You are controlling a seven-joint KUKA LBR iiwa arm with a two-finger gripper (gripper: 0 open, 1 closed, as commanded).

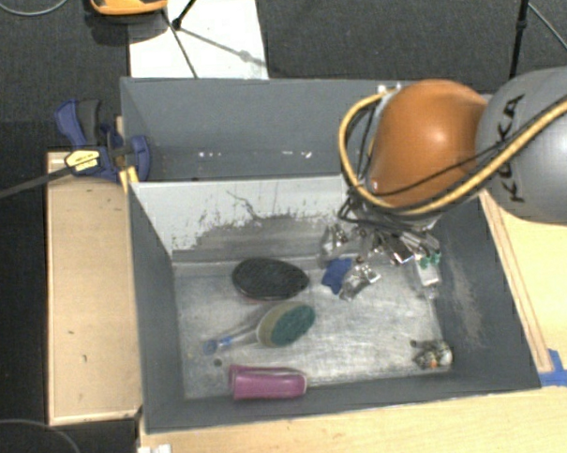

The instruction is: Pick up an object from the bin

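My gripper (380, 256) hangs low over the back right part of the bin, mostly hidden under the arm's orange cover. A small blue thing (334, 276) sits right against its left side; whether it is gripped I cannot tell. Left of that lies a black oval brush (270, 278). In front of it rests a dish brush with a round green head (288, 324) and a thin blue handle pointing left.
A mauve cylinder (267, 383) lies along the bin's front wall at the left. A small dark, mixed-colour piece (432, 357) sits in the front right corner. The arm and its cables cover the bin's back right.
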